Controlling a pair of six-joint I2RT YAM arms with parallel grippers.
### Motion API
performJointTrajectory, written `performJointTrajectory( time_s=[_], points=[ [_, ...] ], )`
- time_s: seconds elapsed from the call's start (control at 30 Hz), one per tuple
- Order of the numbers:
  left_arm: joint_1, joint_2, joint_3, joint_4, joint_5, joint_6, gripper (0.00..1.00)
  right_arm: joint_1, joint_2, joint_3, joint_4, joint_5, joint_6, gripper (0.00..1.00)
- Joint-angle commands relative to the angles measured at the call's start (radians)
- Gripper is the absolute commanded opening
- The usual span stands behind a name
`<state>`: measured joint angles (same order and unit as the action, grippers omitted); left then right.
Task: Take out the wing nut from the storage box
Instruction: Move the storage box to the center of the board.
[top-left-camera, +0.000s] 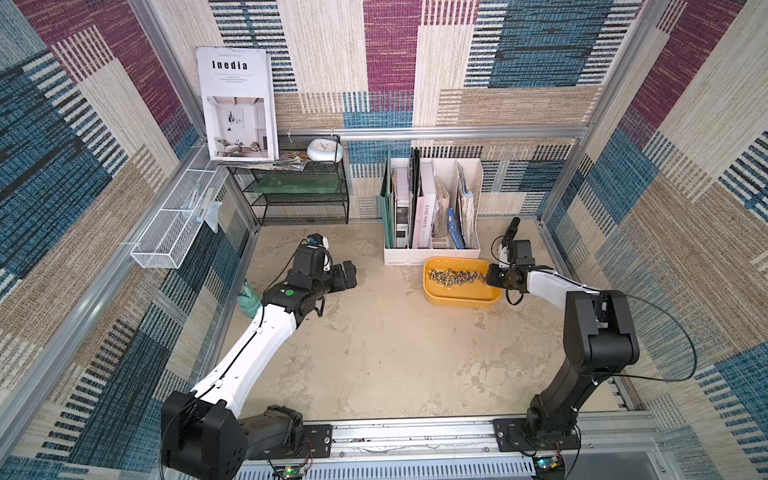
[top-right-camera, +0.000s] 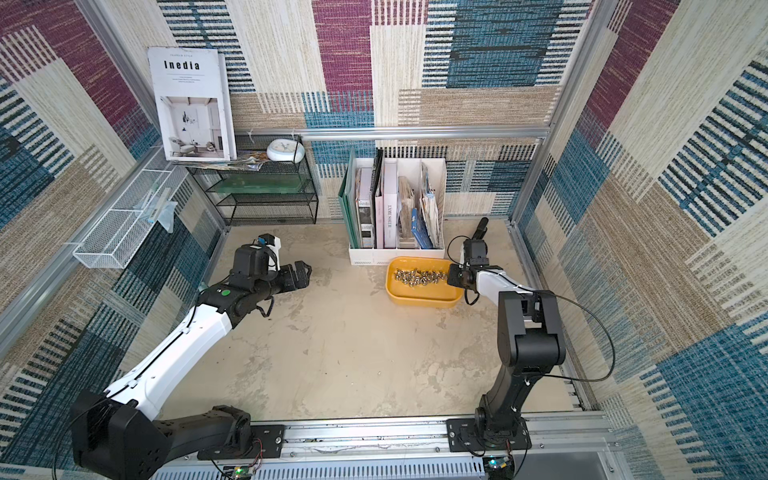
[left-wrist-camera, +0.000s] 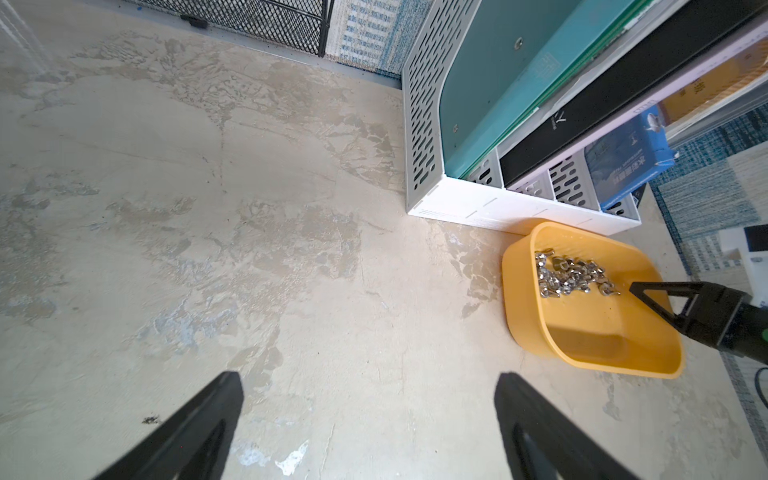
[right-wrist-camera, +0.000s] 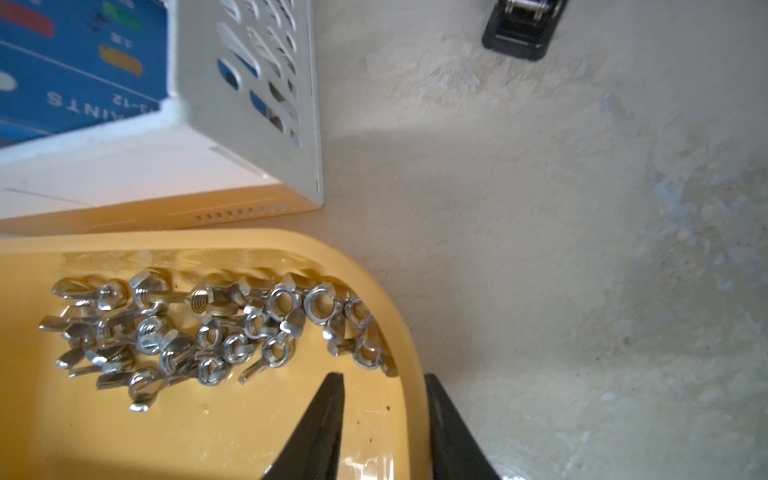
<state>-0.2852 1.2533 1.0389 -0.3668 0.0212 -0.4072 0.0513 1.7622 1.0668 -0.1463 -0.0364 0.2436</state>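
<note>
Right claw (right-wrist-camera: 383, 378) straddles the storage box (right-wrist-camera: 249, 239) wall, half-closed; whether it pinches, I cannot tell. Wing nuts (right-wrist-camera: 282, 303) just ahead look small, hard and slippery; pinch one across its wings. Left claw (left-wrist-camera: 369, 376) gapes, released.

Twin arms: left arm (top-left-camera: 266, 330), right arm (top-left-camera: 548, 284).
White forearm shells, black joints and bases, thin black cables (top-left-camera: 695, 353); green dot (top-left-camera: 288, 292) on a left joint.
</note>
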Motion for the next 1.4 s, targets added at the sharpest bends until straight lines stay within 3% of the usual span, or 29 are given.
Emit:
performJointTrajectory(
  time_s=[0.0, 0.93, 1.37],
  points=[
    [-0.005, 0.01, 0.014, -0.01, -0.013, 0.007, 0.99, 0.018, -0.016, -0.008, -0.01, 0.003, -0.001, 0.35],
    [-0.03, -0.012, 0.009, -0.037, -0.035, 0.013, 0.99, 0.323, 0.013, -0.028, 0.017, 0.056, 0.083, 0.22],
    [-0.063, -0.011, 0.008, -0.037, -0.011, 0.021, 0.99, 0.403, 0.087, 0.063, -0.015, 0.064, 0.055, 0.22]
  ],
)
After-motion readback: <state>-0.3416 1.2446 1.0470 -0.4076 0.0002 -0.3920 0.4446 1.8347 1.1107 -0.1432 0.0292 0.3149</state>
